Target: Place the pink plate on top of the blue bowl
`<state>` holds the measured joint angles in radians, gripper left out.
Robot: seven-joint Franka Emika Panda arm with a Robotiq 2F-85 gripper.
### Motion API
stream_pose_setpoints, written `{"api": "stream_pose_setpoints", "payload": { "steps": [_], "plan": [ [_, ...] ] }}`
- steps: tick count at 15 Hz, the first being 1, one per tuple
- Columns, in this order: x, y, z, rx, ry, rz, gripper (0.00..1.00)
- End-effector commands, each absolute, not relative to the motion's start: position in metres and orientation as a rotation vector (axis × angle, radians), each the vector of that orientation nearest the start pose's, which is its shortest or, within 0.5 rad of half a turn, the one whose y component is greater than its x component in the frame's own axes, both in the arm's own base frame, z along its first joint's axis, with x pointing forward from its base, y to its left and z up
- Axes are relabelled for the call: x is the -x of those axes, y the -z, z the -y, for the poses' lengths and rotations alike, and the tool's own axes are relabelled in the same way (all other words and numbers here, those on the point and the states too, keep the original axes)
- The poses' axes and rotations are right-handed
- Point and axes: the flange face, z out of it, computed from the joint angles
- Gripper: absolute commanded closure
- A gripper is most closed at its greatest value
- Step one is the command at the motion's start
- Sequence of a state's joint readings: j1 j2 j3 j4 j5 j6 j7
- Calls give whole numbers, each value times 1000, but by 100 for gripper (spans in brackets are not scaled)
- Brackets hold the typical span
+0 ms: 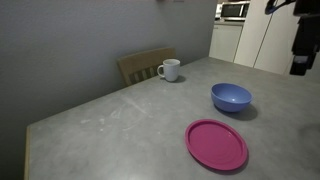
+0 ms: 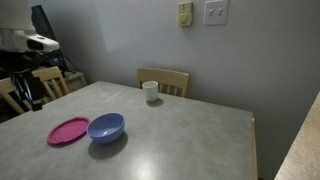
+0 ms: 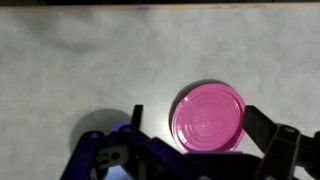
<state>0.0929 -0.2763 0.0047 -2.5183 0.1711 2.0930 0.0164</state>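
The pink plate (image 1: 216, 145) lies flat on the grey table, next to the blue bowl (image 1: 231, 97) but apart from it. Both also show in an exterior view, the plate (image 2: 68, 131) left of the bowl (image 2: 106, 127). In the wrist view the plate (image 3: 208, 117) lies between my two dark fingers, far below them. A blue shape at the lower left, probably the bowl (image 3: 95, 150), is partly hidden by the gripper body. My gripper (image 3: 198, 128) is open and empty. It hangs high above the table.
A white mug (image 1: 170, 69) stands at the far edge of the table (image 1: 120, 120), in front of a wooden chair (image 1: 143, 64). Both also show in an exterior view, the mug (image 2: 151, 91) and the chair (image 2: 166, 79). The robot's base (image 2: 30, 45) stands beyond the table's end.
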Motion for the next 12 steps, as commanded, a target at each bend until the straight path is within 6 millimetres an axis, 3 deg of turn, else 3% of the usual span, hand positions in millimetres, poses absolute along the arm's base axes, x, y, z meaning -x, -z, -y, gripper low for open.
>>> {"api": "stream_pose_setpoints", "payload": {
  "steps": [1,2,3,5,8,10,12],
  "plan": [
    [-444,-331,-88,2931,-220,8,0],
    [-448,-322,-101,2913,-219,17,0],
    [-433,-340,-85,2948,-219,-10,0],
    [-439,-324,-101,2936,-236,6,0],
    [-444,-321,-103,2935,-238,7,0],
    [-452,-316,-103,2902,-223,-83,0],
    [-478,-307,-114,2806,-198,-253,0]
  ]
}}
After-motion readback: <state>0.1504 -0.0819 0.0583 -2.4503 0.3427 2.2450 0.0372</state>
